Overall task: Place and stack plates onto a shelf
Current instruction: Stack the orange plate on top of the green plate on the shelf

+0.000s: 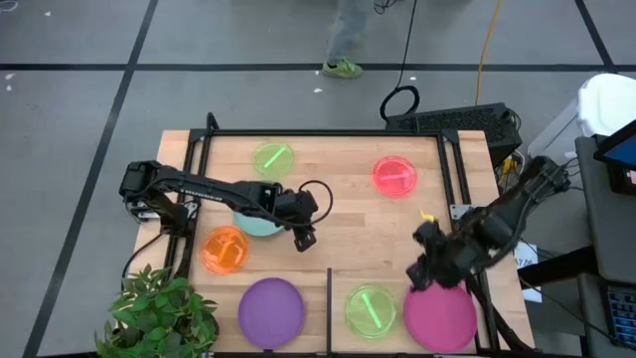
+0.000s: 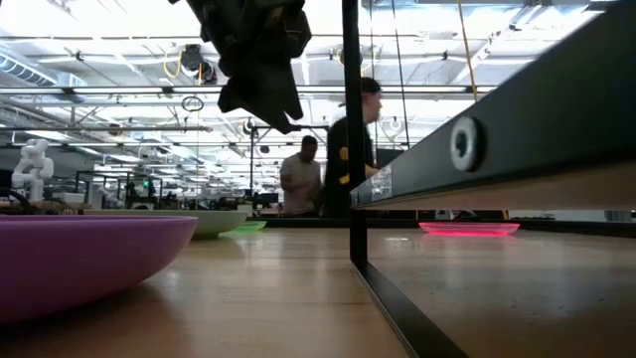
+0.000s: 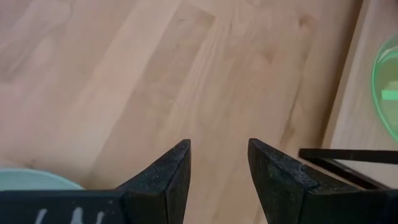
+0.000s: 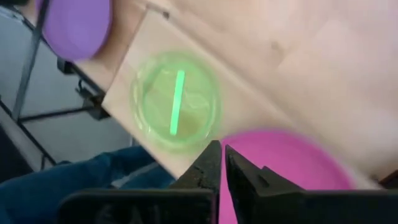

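While the left claw (image 1: 304, 237) is hovering parted at frame centre, the right claw (image 1: 425, 270) is shut above the magenta plate (image 1: 442, 316), lying flat on the shelf (image 1: 397, 290), lower right.

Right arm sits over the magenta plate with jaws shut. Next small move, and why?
Probably lift the right gripper clear. The magenta plate lies flat on the shelf beside a green plate, and the jaws are shut over the magenta plate's rim; whether they pinch it I cannot tell. The left gripper hangs open over bare wood, near the teal plate.
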### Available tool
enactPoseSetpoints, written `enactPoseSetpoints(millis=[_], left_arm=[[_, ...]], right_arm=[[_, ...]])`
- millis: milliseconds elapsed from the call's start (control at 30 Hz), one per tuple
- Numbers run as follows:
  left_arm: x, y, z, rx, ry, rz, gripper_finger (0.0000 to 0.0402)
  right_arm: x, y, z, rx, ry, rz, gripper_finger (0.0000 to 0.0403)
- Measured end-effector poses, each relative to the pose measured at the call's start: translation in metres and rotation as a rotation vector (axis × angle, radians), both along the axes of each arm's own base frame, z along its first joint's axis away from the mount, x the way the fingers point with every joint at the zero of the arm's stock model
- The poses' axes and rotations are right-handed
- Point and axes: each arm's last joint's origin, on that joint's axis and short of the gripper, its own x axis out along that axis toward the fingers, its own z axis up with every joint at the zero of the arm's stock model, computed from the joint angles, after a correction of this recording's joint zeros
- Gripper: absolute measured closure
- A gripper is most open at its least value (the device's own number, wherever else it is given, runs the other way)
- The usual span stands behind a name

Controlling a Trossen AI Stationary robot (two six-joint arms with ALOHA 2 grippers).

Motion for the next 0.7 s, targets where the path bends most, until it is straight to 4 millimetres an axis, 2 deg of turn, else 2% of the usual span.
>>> enactPoseSetpoints(millis=[333, 700], left_arm=[[0.0, -0.001, 0.0, -0.044, -0.002, 0.075, 0.0236], [0.0, -0.001, 0.0, -0.096, -0.008, 0.131, 0.0236]], right_arm=[[0.015, -0.053, 0.01, -0.123, -0.087, 0.086, 0.0399], [0.018, -0.102, 0.015, -0.315, -0.108, 0.254, 0.0399]])
